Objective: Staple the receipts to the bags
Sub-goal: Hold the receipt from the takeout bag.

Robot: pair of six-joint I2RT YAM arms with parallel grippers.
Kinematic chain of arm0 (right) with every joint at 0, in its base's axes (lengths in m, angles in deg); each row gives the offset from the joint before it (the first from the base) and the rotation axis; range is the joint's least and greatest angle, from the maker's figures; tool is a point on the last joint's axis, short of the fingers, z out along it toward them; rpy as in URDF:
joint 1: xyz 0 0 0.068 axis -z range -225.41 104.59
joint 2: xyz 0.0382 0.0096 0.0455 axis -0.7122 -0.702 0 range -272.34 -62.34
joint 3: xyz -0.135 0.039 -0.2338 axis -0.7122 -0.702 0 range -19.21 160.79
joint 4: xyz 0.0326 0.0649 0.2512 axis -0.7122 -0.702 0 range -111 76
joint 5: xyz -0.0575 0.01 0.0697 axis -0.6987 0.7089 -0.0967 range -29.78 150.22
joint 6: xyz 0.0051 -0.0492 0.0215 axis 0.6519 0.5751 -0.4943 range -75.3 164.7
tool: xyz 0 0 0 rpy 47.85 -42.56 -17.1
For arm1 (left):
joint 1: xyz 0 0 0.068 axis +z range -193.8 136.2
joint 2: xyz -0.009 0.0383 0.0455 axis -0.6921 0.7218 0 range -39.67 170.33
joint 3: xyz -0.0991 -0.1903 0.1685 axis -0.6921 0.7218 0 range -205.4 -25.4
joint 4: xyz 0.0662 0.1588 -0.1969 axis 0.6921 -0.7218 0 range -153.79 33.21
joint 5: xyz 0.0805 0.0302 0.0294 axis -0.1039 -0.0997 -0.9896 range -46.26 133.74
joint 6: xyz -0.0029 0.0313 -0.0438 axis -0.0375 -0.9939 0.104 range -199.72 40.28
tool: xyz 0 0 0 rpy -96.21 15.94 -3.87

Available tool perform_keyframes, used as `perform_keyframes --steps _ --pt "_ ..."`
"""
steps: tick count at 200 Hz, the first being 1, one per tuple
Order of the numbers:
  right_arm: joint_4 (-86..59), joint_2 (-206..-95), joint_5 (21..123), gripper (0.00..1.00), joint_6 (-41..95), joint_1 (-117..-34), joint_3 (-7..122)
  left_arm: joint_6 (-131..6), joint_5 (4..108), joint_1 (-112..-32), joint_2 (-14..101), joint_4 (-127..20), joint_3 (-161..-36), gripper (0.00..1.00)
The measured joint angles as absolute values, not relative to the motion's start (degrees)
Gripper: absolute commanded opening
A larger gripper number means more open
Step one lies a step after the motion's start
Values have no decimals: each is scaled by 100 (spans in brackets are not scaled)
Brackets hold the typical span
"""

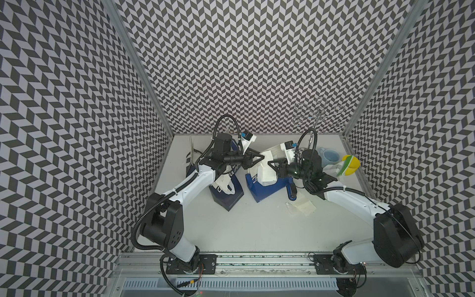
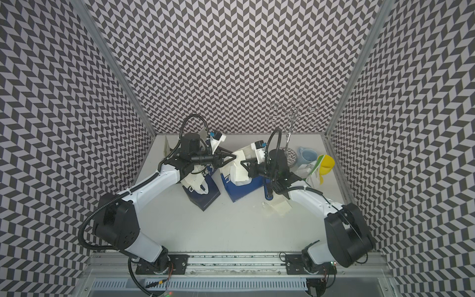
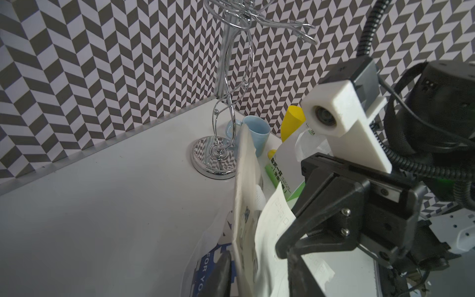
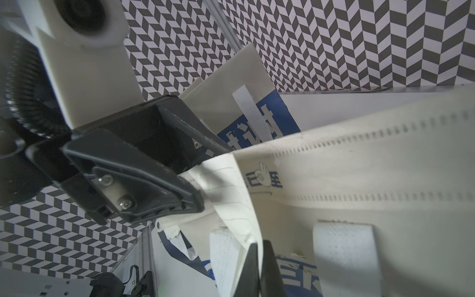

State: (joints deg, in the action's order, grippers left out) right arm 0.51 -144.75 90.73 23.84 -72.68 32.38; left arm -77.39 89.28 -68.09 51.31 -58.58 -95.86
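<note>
- right gripper [image 1: 270, 164]: clamped shut on a receipt [image 4: 226, 192] at the top lip of a blue bag [image 1: 270, 189]. Can't tell if the lip itself is in the pinch.
- left gripper [image 1: 262, 157]: jaws apart, one on each side of the same lip, coming in from 9 o'clock and facing the right one. No clamp visible.
- blue bag sits mid-table, mouth end toward 12 o'clock, blue face toward 6.
- handling, my read: the receipt is thin, light and limp, so it will curl and tear easily. Pinch it close to the edge that overlaps the lip.
- the bag paper is likely stiffer but will crease. Take it at the folded lip beside the handle, not on the strap.
- stapler [image 1: 291, 192] at 3 o'clock of the bag, partly under the right arm. Loose receipts [image 1: 304, 205] at 4 o'clock.
- second blue bag [image 1: 227, 196] just beside at 9 o'clock, so that side is tight.
- 1–2 o'clock of the table [image 1: 257, 231] is crowded: green-and-white bag [image 1: 340, 167], blue mug [image 1: 330, 155], yellow cup [image 1: 353, 164], mug tree [image 1: 318, 115].
- open room from 5 to 7 o'clock, toward the arm bases.
- the two claw tips are very near each other, so there's a risk they bump.
</note>
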Motion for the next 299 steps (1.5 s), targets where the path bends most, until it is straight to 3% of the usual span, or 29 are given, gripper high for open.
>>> perform_keyframes --steps 23,42,77,92,117,206,299 --pt "9 -14491 9027 0 2415 -7268 3238 -7766 8974 -6816 5133 -5884 -9604 16" --pt "-32 -14491 8970 0 2423 -7268 3238 -7774 8976 -6816 5133 -5912 -9604 15" --pt "-113 -14491 8799 0 2428 -7272 3240 -7849 8943 -6864 5107 -6048 -9606 51" --pt "-159 -14491 8758 0 2432 -7272 3240 -7910 8882 -6923 5081 -6150 -9608 56" --pt "-223 -14491 8747 0 2428 -7266 3251 -8013 8814 -6980 5044 -6225 -9608 55" --pt "-183 -14488 9016 0 2255 -7259 3251 -8135 8648 -7008 4982 -6336 -9614 26" --pt "-17 -14464 9177 0 1947 -6977 3221 -8170 8543 -7030 4982 -6424 -9643 30"
